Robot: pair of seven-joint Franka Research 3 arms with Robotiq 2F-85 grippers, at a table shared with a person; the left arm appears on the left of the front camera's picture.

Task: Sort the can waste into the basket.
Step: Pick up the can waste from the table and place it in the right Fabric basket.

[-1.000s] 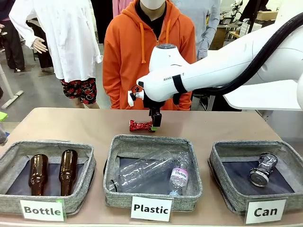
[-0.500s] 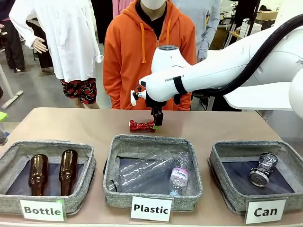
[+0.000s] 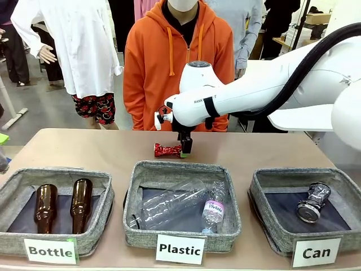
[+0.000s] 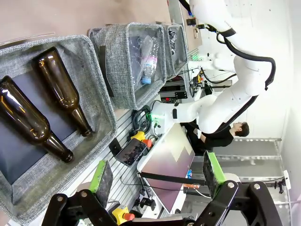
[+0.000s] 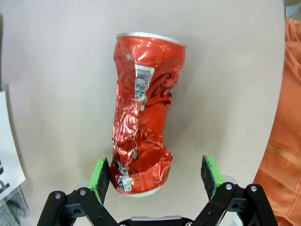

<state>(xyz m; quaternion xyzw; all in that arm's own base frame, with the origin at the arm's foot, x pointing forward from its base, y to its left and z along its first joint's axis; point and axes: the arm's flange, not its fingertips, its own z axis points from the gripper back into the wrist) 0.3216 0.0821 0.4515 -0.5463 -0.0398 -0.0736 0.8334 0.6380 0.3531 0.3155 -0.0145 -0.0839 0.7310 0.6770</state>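
Observation:
A shiny red crushed can lies on the table in front of the person in orange. My right gripper hangs low at its right end, pointing down. In the right wrist view the red can stretches away from me, and its near end sits between the open fingers of my right gripper, close to the left pad. A silver-grey crushed can lies inside the grey basket labelled "Can" at the front right. My left gripper stands open and holds nothing.
The "Plastic" basket with clear bottles stands in the middle front, right under the red can's spot. The "Bottle" basket with two brown bottles stands at the front left. The person stands close behind the table's far edge.
My right gripper has dipped slightly lower beside the red can, still open. The can and the baskets have not moved.

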